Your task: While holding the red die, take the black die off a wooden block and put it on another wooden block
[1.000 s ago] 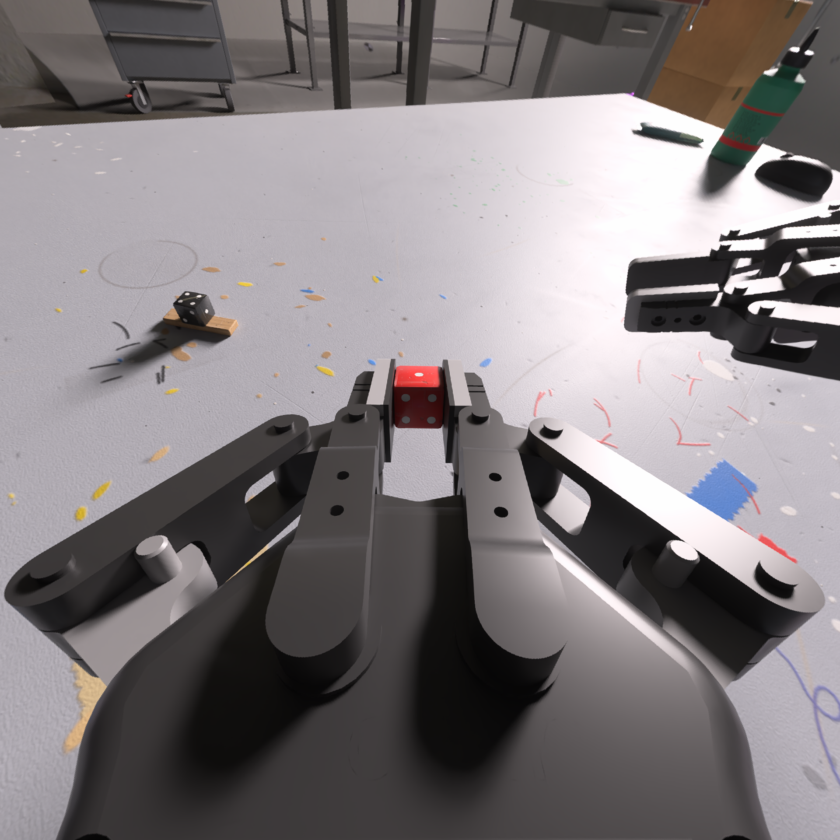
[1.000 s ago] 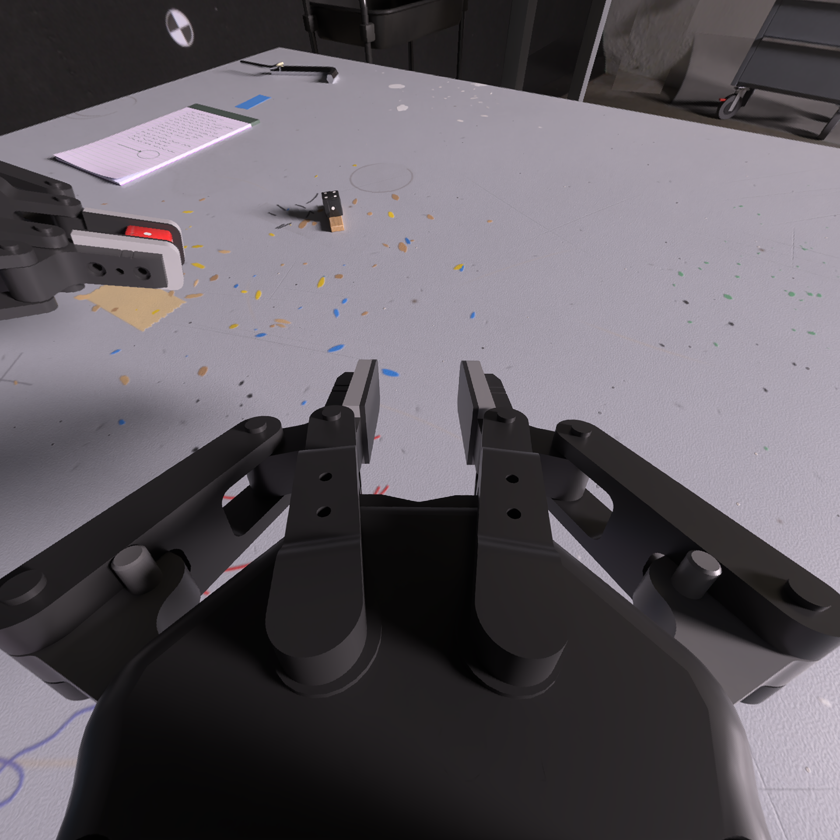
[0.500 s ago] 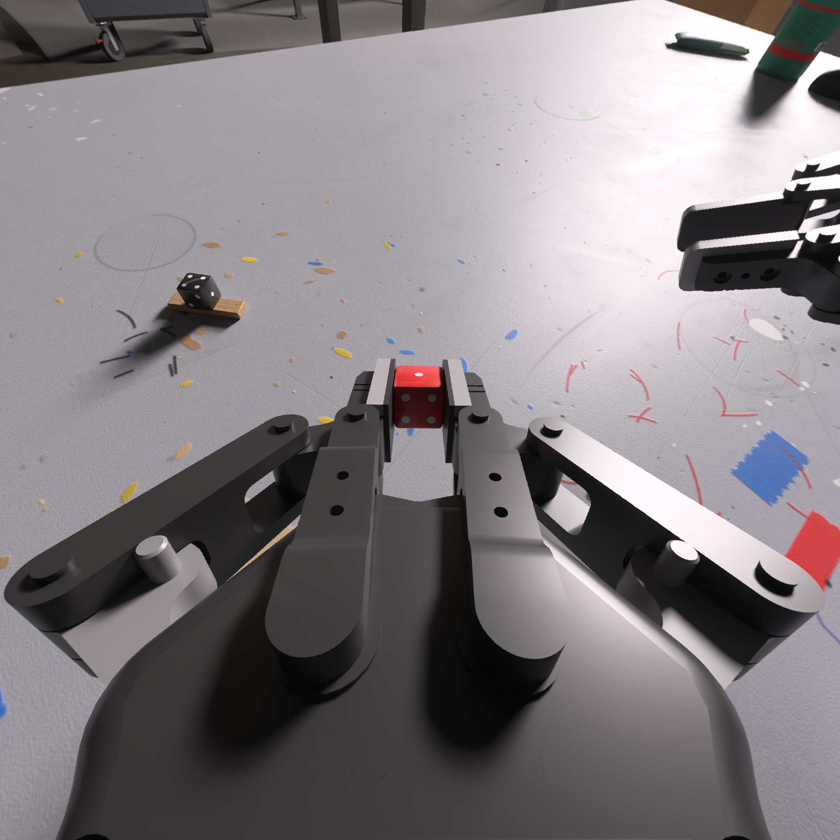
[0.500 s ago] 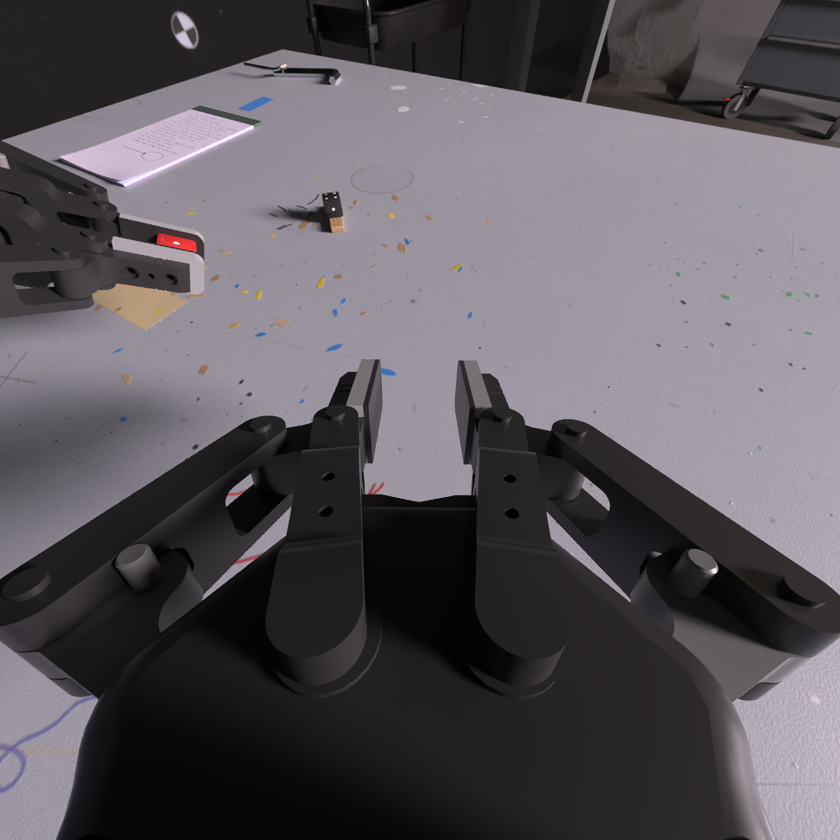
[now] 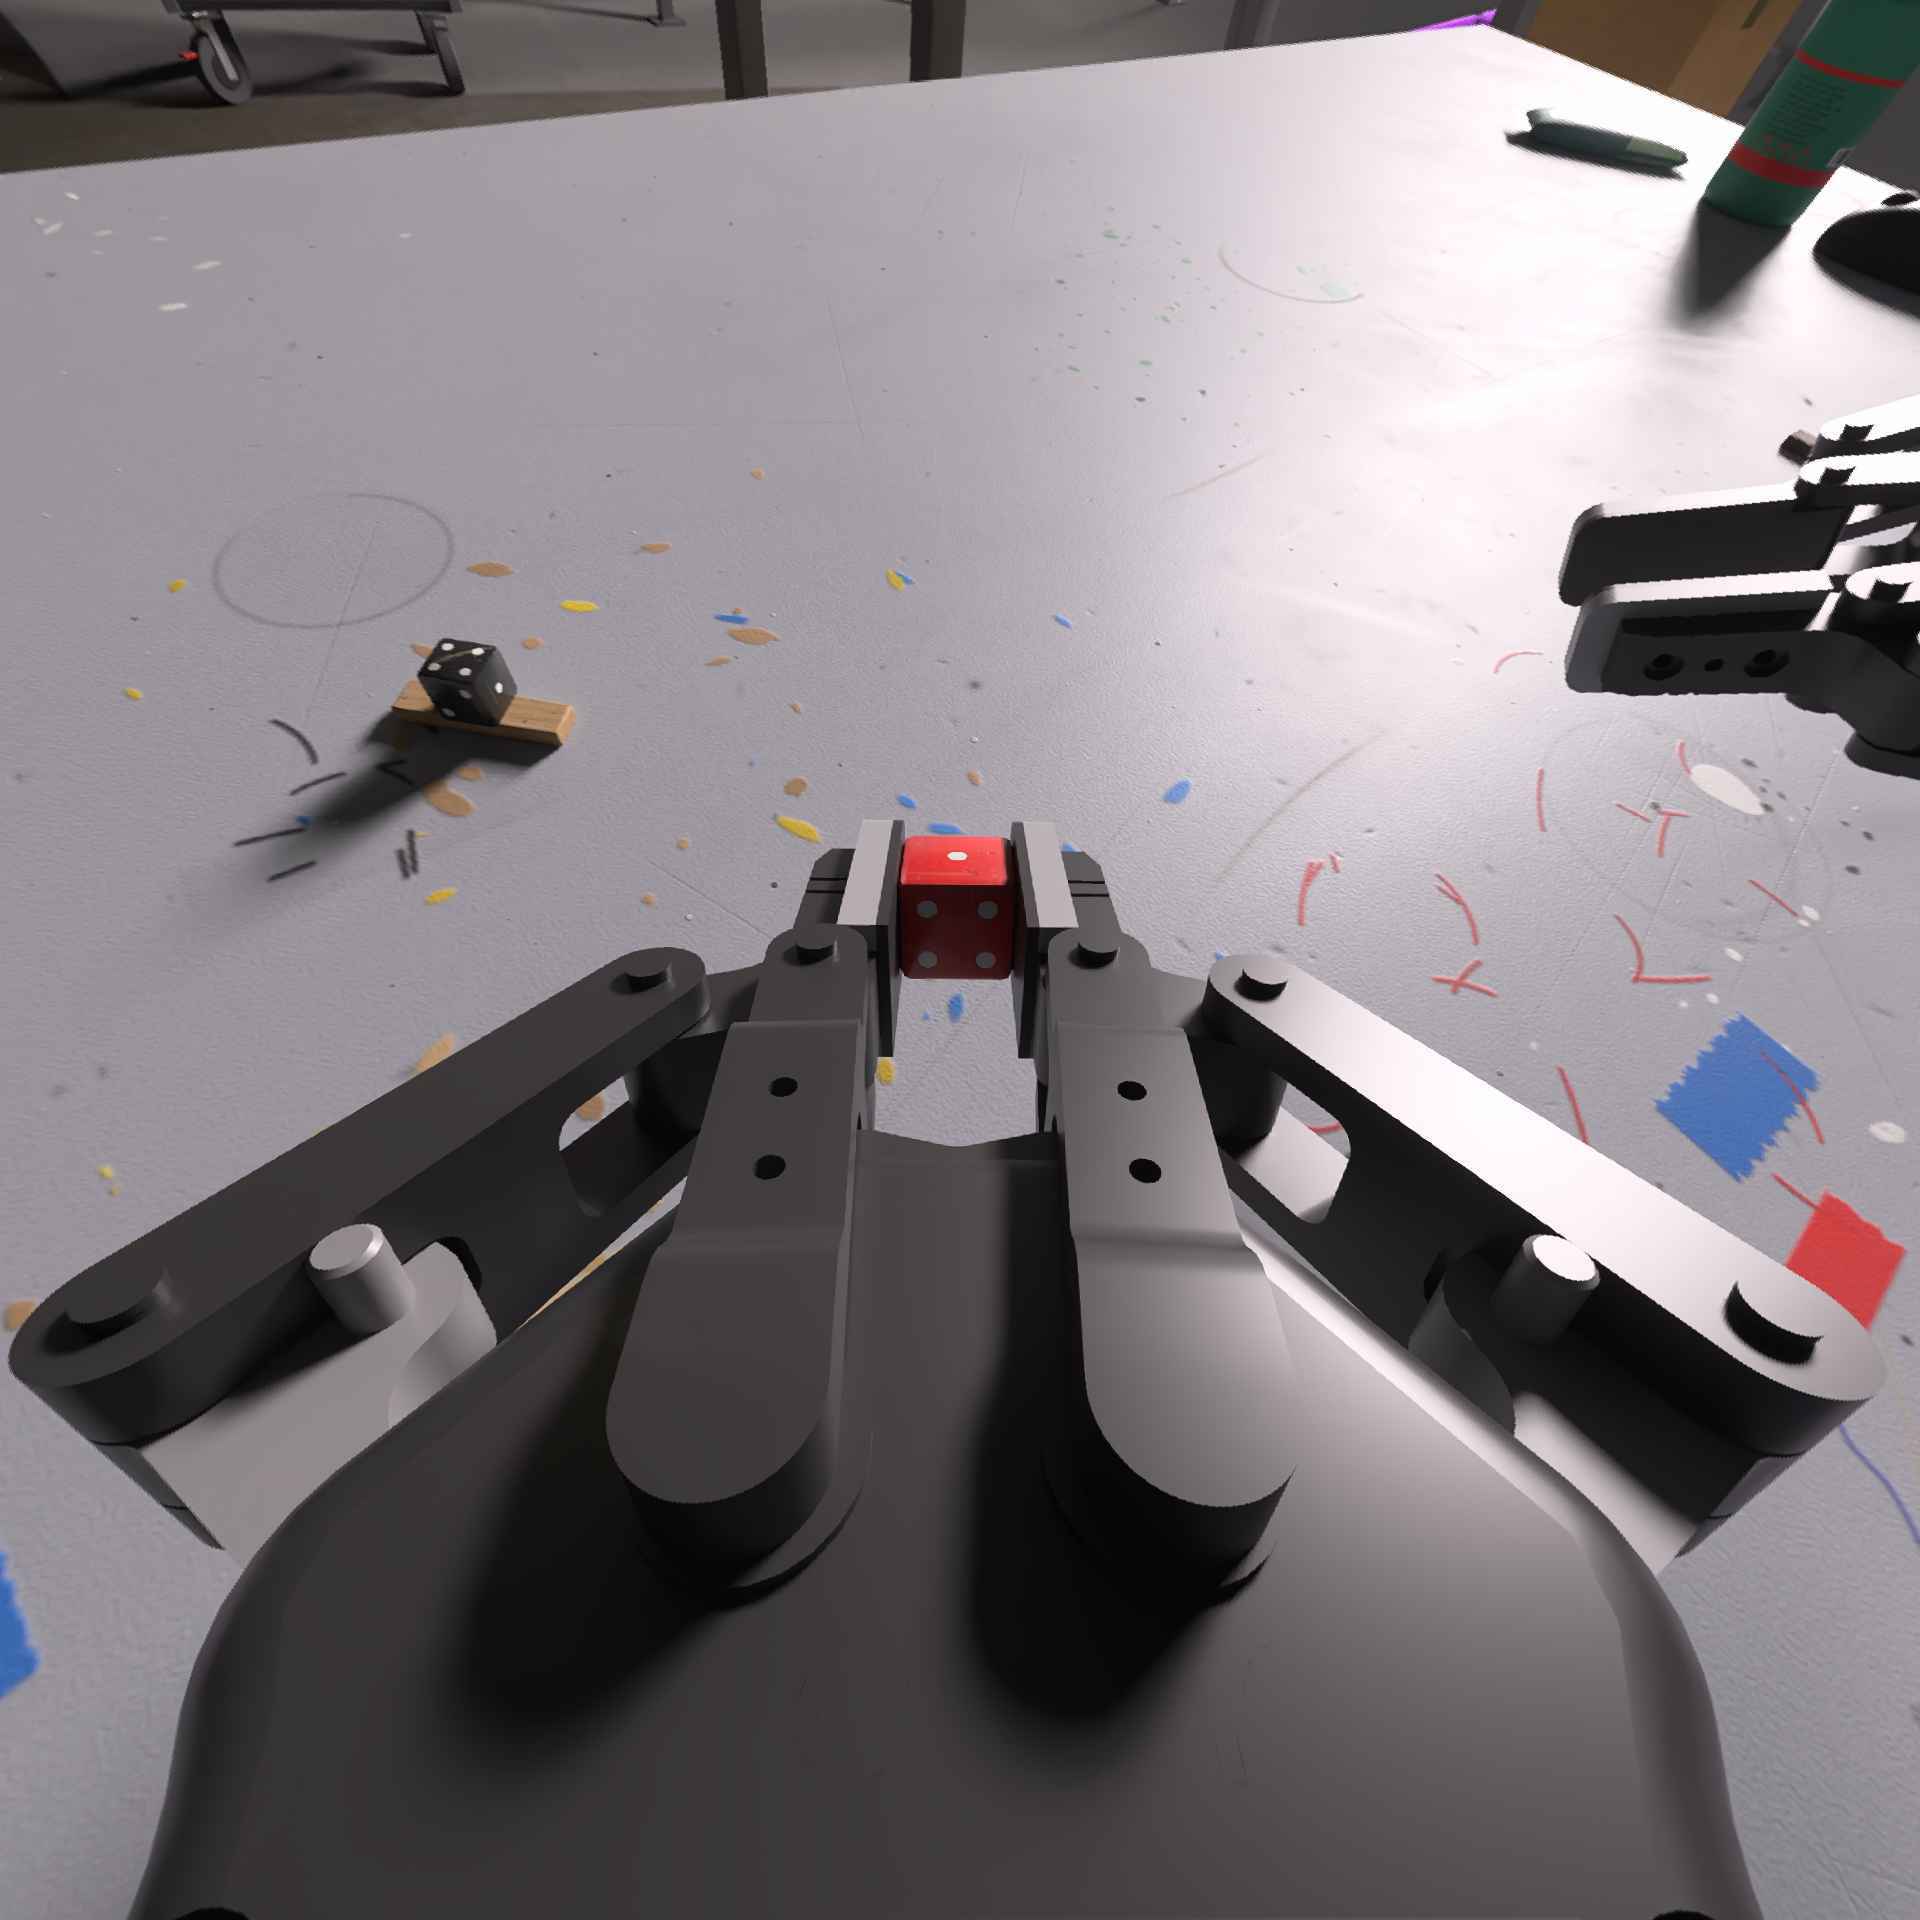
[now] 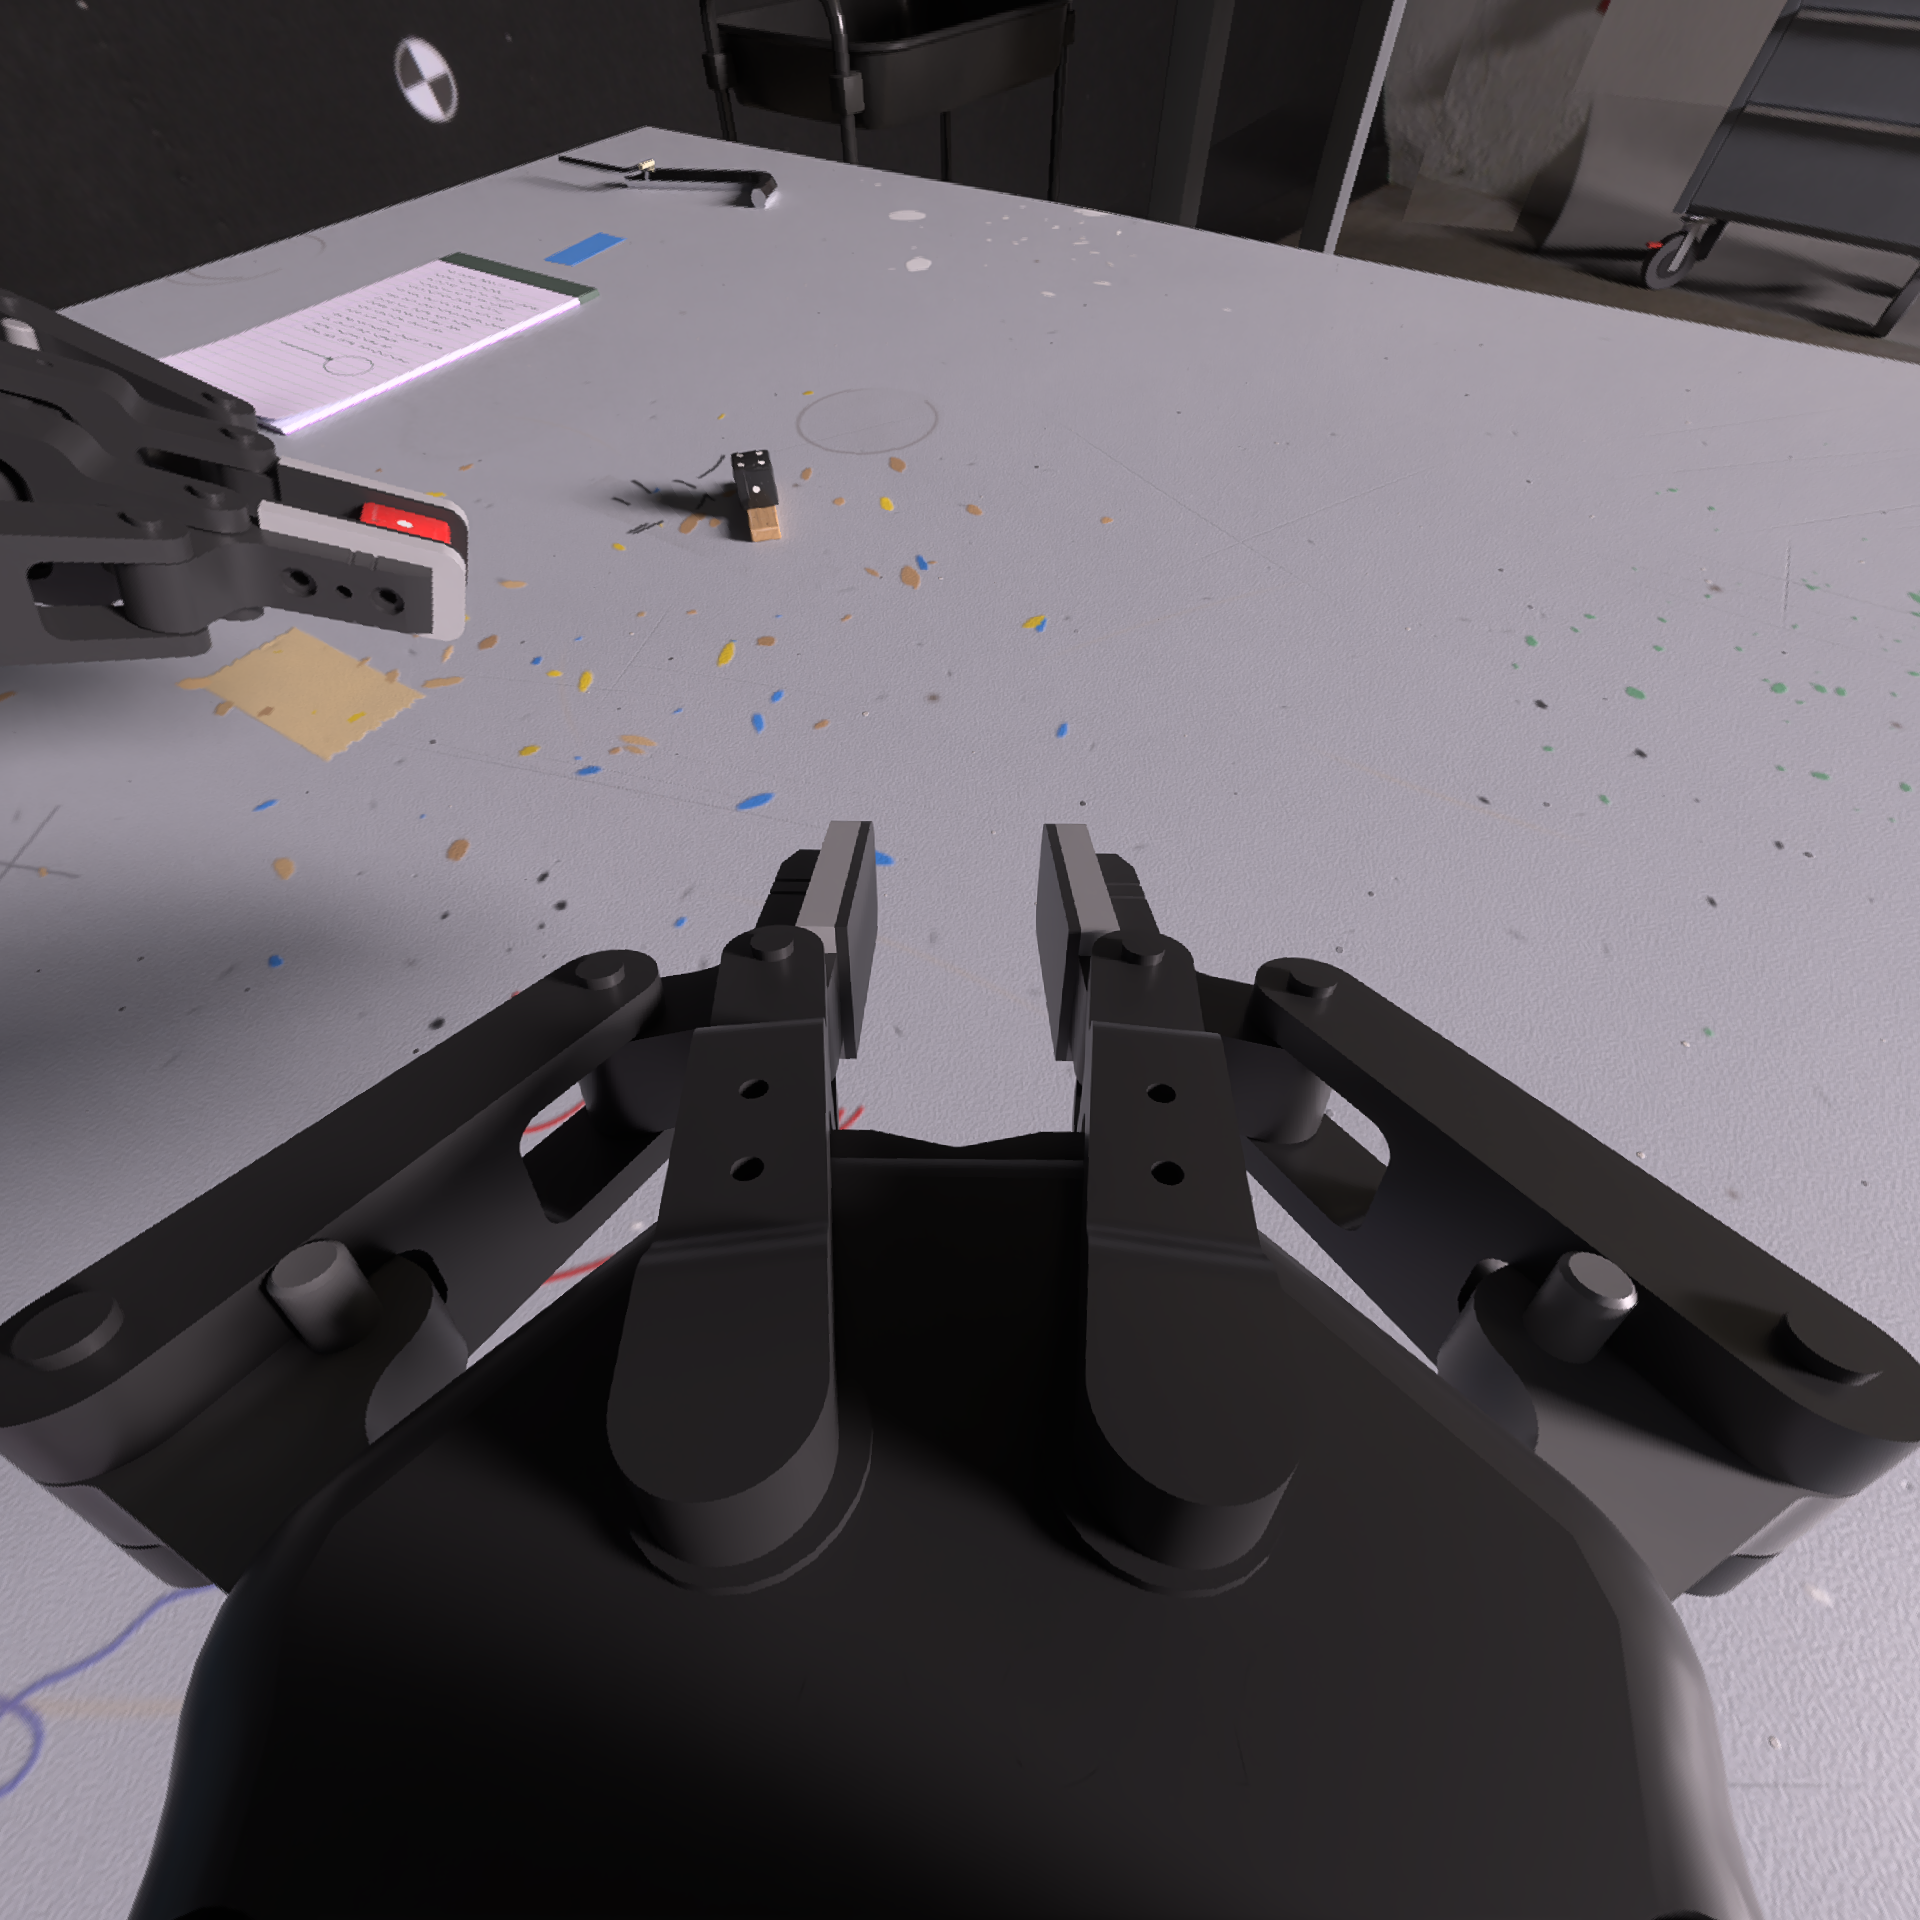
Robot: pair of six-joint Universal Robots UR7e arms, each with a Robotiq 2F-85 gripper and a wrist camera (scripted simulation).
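My left gripper (image 5: 956, 873) is shut on the red die (image 5: 954, 920) and holds it above the table. The black die (image 5: 468, 681) sits on a flat wooden block (image 5: 525, 719) at the far left of the left wrist view. The same die (image 6: 752, 476) and block (image 6: 763, 520) show far ahead in the right wrist view. My right gripper (image 6: 956, 883) is open and empty above the table, well short of the black die. It also shows at the right edge of the left wrist view (image 5: 1590, 608). The left gripper (image 6: 447, 566) with the red die (image 6: 405, 520) shows at left in the right wrist view.
A lined notepad (image 6: 384, 338) and a black tool (image 6: 675, 182) lie at the far left of the table. A green bottle (image 5: 1803, 125), a dark marker (image 5: 1600, 140) and a black object (image 5: 1870, 244) stand at the far right corner. A wheeled cart (image 6: 1787, 156) stands beyond the table.
My left gripper has moved forward and right with the red die, closer to the black die. My right gripper's jaws have narrowed slightly but stay open.
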